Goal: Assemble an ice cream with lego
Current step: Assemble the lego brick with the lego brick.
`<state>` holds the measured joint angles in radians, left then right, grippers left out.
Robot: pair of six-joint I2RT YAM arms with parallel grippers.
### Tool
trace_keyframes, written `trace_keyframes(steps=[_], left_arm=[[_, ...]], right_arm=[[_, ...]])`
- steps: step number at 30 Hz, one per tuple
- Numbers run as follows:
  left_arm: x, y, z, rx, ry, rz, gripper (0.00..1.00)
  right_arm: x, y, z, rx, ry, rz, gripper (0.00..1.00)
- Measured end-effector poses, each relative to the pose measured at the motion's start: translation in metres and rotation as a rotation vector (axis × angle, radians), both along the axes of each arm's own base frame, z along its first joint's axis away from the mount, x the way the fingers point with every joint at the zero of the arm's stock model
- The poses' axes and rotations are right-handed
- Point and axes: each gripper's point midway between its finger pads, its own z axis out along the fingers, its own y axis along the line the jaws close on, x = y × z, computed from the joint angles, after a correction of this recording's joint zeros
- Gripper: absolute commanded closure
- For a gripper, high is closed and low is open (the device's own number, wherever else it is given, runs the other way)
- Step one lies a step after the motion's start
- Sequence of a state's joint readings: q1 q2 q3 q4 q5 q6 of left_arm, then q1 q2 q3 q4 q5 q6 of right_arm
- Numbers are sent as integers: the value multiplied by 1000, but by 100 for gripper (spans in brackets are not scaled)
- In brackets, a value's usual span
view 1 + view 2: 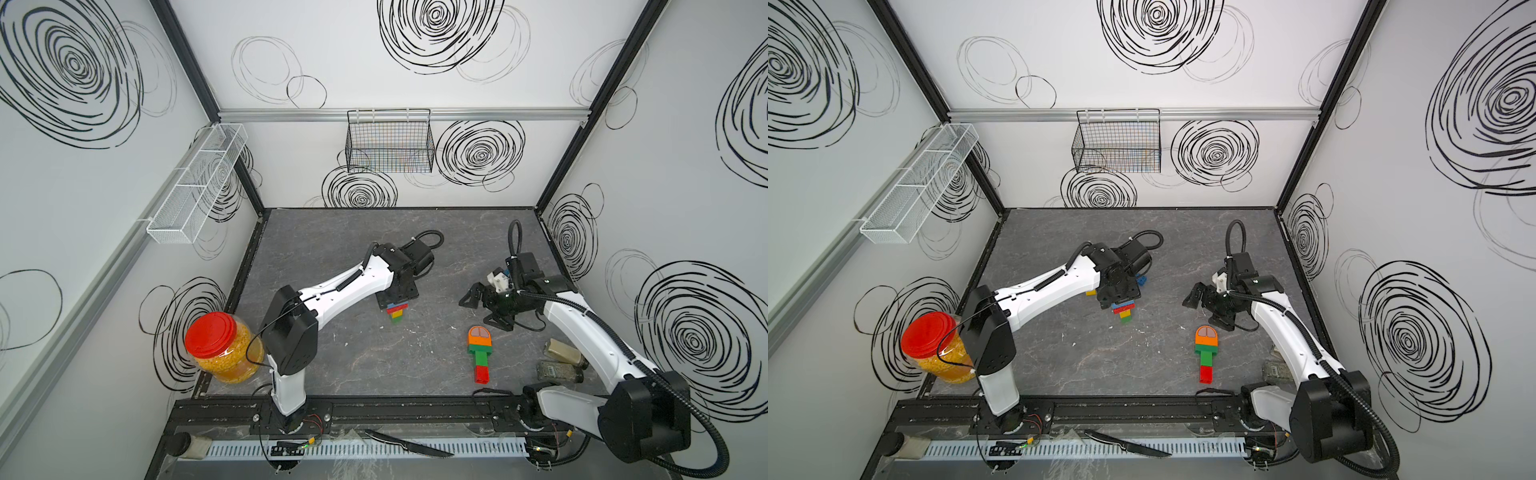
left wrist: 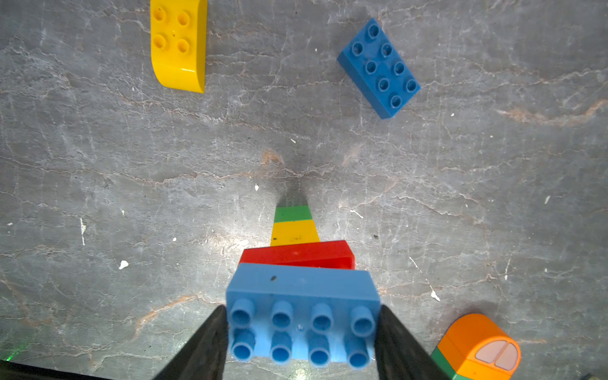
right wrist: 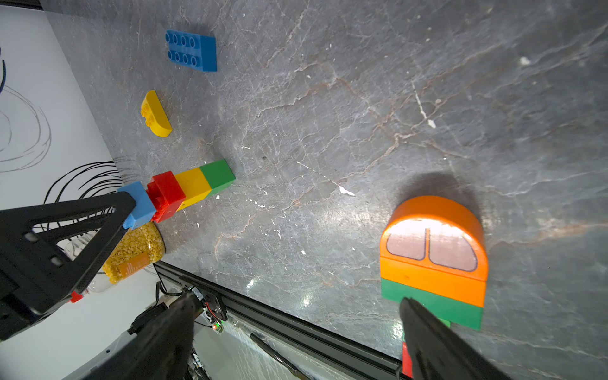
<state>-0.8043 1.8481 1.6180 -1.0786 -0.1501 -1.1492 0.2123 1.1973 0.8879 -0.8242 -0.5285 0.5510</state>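
The left gripper pinches a light blue brick by its 2 short ends. Under it sit a red brick, a yellow brick and a green brick. These 4 make a tower standing on the gray table. The right gripper hangs spread wide, holding nothing, just by a lego ice cream lying flat with an orange dome. A loose yellow round piece and a dark blue brick lie near the tower.
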Motion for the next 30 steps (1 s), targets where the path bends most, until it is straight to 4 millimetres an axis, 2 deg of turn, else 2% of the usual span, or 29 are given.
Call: trace_keyframes(steps=[21, 30], left_arm=[[-7, 0, -1, 17, 8, 8, 45], [-4, 2, -1, 16, 6, 21, 45]], right_arm=[[0, -2, -2, 3, 1, 2, 0], [0, -2, -2, 5, -1, 5, 0]])
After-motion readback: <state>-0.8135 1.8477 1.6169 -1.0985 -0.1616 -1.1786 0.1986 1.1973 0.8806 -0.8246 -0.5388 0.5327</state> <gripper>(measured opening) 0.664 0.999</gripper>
